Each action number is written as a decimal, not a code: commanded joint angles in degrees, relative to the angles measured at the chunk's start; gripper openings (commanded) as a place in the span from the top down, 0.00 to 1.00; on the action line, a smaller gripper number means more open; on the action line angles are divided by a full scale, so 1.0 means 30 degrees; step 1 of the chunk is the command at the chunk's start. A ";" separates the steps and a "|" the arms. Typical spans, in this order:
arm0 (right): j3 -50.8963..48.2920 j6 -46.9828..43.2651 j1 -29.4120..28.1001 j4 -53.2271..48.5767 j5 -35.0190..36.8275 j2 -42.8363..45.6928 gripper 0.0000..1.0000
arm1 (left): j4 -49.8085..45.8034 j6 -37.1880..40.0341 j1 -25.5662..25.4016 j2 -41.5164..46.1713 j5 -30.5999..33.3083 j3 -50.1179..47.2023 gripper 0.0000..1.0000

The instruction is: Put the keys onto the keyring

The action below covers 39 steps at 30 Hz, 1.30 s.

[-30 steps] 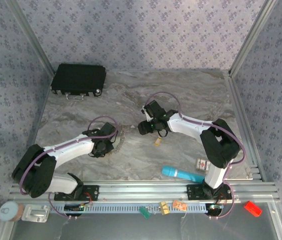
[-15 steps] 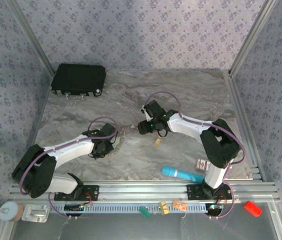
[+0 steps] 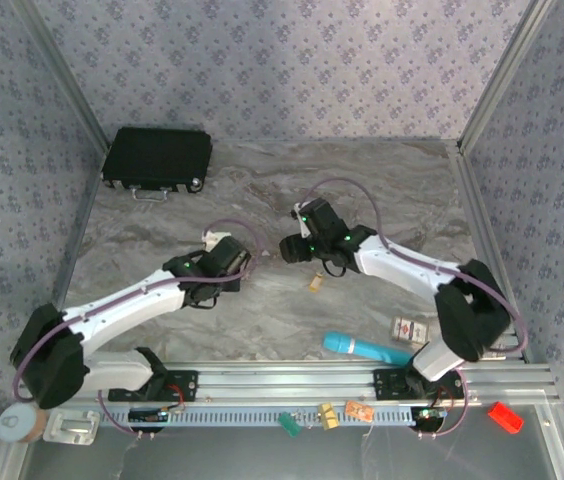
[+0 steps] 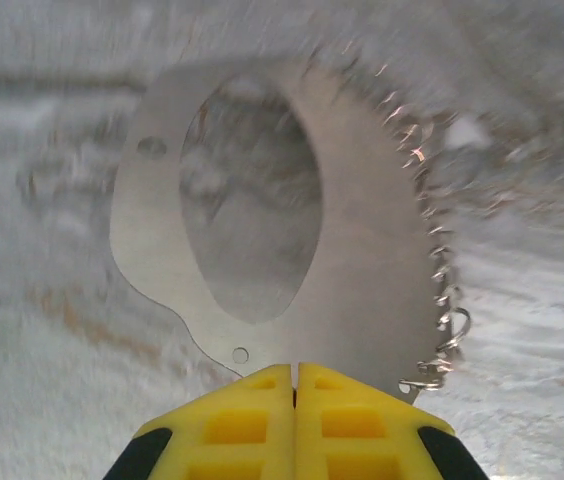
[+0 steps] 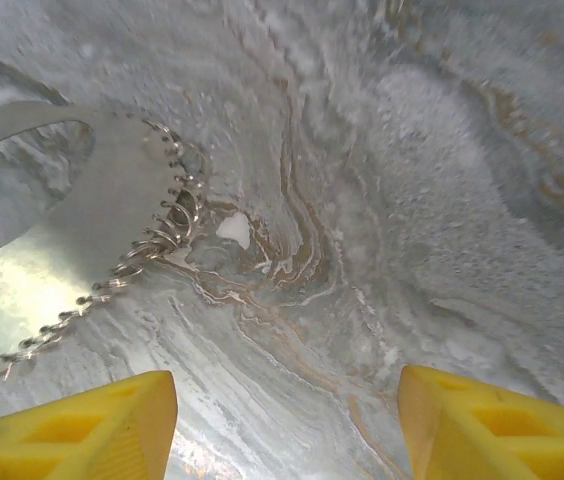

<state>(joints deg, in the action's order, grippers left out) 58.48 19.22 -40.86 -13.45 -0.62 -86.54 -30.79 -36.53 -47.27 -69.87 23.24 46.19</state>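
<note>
A grey marble-patterned counter [image 3: 382, 190] carries a black hard case [image 3: 157, 158] at its far left corner, silver handle facing the near side. Near the middle lies a small yellow-headed key [image 3: 316, 283]. Toward the near edge, right of centre, a turquoise cylinder [image 3: 362, 348] lies on its side, a small red-and-white card [image 3: 404, 328] just beside it.

Yellow fingers [image 4: 232, 420], silvery keyring [image 4: 372, 260], grey marbled table [image 3: 382, 190], turquoise cylinder [image 3: 362, 348].

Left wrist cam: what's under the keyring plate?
Marbled tabletop shows through the oval cutout of the keyring, held in the shut left gripper. The solid metal covers whatever lies beneath it.
</note>
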 commanded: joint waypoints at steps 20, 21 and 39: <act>-0.5607 -0.7322 0.1785 0.7252 0.1253 0.7709 0.38 | 1.0037 1.9554 0.2301 0.2392 -0.9866 -0.0067 1.00; -0.6184 -0.8046 0.1813 0.8012 0.0848 0.7728 0.38 | 1.0478 1.8637 0.3158 0.2482 -1.1665 -0.0307 1.00; -0.6467 -1.3967 0.1436 0.7731 -0.6918 0.9560 0.44 | 1.0848 2.2516 0.4592 0.2914 -2.1595 -0.1347 1.00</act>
<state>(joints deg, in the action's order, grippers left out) 36.58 -18.37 -35.81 10.94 -13.96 -58.61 1.08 27.07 -32.58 -62.15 -37.47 41.69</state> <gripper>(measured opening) 0.555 0.045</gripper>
